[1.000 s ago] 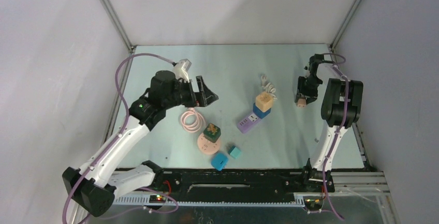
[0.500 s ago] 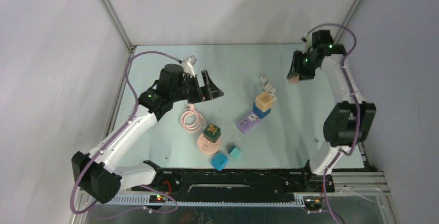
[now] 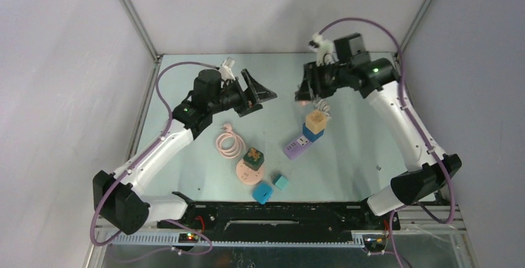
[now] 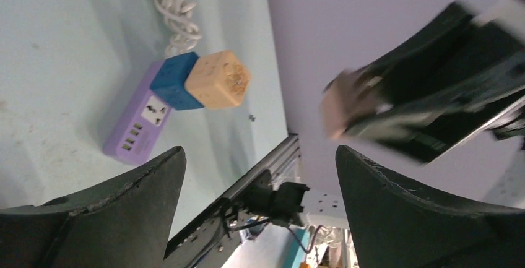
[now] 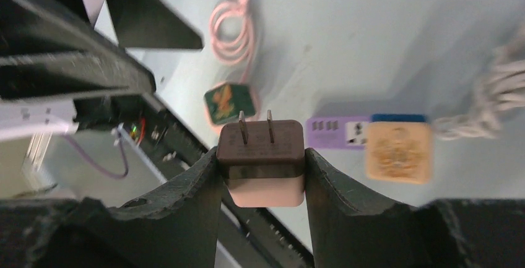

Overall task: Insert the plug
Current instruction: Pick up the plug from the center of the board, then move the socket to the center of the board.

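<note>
Right pincer (image 5: pixel 261 155) around two-pronged plug (image 5: pixel 261 164)

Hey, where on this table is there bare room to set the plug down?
Bare table runs from the purple power strip to the right edge, and there is more along the back wall. Crowded: the pink cable coil, round pink hub and blue cubes near the centre.

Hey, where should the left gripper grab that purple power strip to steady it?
Come from above and pinch the long sides of the purple power strip at its bare end; the other end carries the blue cube and tan cube.
</note>
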{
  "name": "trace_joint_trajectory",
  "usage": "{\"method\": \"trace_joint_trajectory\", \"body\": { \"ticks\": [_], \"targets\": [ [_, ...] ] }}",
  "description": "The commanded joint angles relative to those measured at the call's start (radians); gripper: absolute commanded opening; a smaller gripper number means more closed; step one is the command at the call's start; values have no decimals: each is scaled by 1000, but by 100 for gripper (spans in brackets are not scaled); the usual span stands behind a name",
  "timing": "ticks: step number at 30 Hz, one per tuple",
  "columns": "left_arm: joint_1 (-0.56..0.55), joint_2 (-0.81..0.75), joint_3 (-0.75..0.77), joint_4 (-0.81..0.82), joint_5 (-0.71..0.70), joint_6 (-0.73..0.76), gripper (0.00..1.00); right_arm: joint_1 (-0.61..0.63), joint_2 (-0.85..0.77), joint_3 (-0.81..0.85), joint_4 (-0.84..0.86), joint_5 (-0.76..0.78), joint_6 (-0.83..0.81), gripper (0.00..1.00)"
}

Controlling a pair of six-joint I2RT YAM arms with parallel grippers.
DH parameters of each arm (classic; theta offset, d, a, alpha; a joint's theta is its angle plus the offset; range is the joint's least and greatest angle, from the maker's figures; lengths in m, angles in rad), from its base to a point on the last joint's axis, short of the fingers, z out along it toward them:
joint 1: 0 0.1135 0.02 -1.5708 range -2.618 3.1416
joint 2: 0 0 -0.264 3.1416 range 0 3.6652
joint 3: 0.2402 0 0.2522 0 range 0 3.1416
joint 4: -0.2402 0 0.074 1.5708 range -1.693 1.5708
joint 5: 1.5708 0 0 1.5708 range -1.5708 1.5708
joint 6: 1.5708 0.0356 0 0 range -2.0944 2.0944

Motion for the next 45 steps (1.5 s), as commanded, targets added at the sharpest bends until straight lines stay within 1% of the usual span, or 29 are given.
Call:
{"method": "trace_joint_trajectory", "body": {
  "ticks": [1, 3, 5, 9, 12, 16, 19, 21, 23, 27, 29, 32, 36, 37, 39, 43, 45],
  "targets": [
    [-2, 5, 57, 131, 50, -116, 93, 92, -23, -88, 20, -67, 37, 19],
    [-11, 7, 59, 132, 57, -130, 92, 118, -40, -126, 37, -81, 46, 19],
    [-23, 15, 59, 126, 71, -141, 89, 143, -51, -143, 39, -75, 47, 19],
    [-66, 59, 82, 77, 114, -129, 84, 180, -50, -147, 34, -71, 47, 20],
    [-104, 86, 91, 90, 143, -129, 80, 202, -47, -146, 35, -61, 51, 20],
    [-152, 114, 104, 71, 151, -124, 71, 214, -55, -150, 44, -49, 62, 20],
    [-179, 120, 93, 86, 155, -129, 58, 214, -61, -156, 48, -37, 66, 20],
    [-193, 120, 82, 101, 157, -138, 48, 214, -66, -162, 50, -30, 69, 20],
    [-201, 120, 79, 96, 153, -140, 33, 215, -69, -169, 52, -24, 71, 20],
    [-203, 112, 73, 93, 147, -139, 2, 214, -78, -187, 58, 0, 75, 22],
    [-203, 107, 75, 92, 141, -135, 0, 214, -84, -198, 65, 8, 73, 24],
    [-203, 95, 74, 87, 125, -129, 0, 215, -96, -212, 74, 25, 69, 30],
    [-197, 81, 66, 97, 94, -127, 0, 206, -118, -242, 94, 61, 77, 56],
    [-193, 78, 62, 97, 83, -127, 0, 202, -126, -254, 101, 66, 80, 61],
    [-180, 71, 56, 101, 62, -126, 0, 190, -142, -277, 115, 67, 85, 69],
    [-143, 45, 6, 158, 13, -127, 0, 125, -205, -339, 178, -2, 132, 83],
    [-118, 26, -22, 191, -18, -130, 0, 69, -242, -379, 222, -65, 175, 88]
  ]
}}
